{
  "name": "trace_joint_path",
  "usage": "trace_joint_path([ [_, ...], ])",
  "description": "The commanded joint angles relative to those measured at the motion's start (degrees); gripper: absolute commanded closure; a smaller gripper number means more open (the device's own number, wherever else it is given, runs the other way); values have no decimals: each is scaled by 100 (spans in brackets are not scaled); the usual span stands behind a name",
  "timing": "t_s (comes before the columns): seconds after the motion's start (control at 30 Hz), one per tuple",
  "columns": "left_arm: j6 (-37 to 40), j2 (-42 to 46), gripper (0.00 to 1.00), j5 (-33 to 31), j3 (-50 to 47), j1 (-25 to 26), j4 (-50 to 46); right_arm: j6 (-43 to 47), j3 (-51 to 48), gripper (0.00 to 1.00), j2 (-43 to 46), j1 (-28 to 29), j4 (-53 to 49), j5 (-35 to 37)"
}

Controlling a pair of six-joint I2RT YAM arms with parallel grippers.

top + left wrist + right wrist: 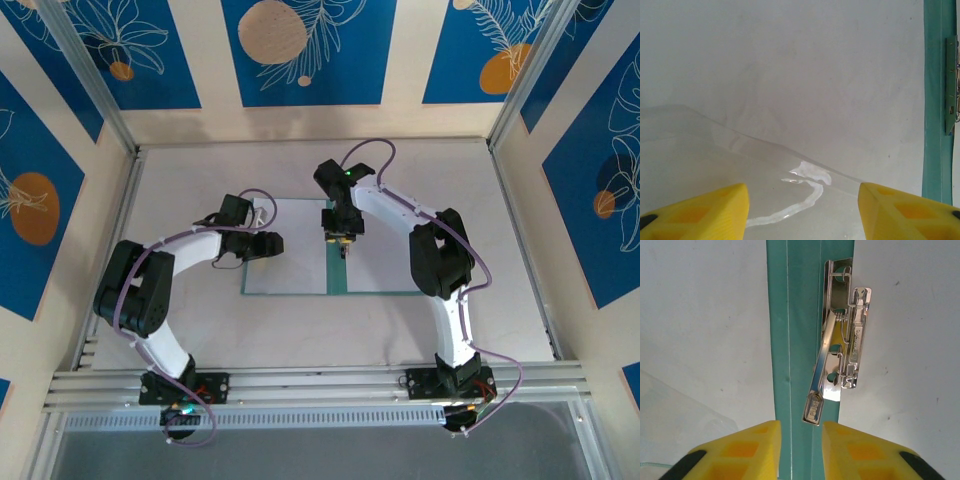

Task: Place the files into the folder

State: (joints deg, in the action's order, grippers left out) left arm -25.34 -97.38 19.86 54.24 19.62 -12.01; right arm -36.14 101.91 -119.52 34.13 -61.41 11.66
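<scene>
Table: bare far and right of the folder. Obstacles: raised clip lever at its spine; walls left, far, right.

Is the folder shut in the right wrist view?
No, the folder lies open, with its silver clip exposed on the teal inside.

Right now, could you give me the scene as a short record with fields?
folder: open flat on the table, teal spine showing
files: clear plastic sleeve, on the left leaf
clip: silver, beside the spine, lever swung out
left gripper: open, over the plastic sleeve
right gripper: narrow gap, nothing between, just short of the lever
</scene>
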Motion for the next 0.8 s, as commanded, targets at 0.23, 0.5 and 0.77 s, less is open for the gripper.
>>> trace_joint_path([
  [0.23, 46, -103, 41, 101, -34, -2, -16, -42, 159, 76, -194, 2, -245, 100],
  [0.5, 42, -97, 41, 131, -30, -1, -19, -36, 165, 79, -204, -22, -318, 158],
  [0.77, 39, -155, 41, 176, -26, 7, -2, -51, 272, 73, -203, -29, -362, 143],
])
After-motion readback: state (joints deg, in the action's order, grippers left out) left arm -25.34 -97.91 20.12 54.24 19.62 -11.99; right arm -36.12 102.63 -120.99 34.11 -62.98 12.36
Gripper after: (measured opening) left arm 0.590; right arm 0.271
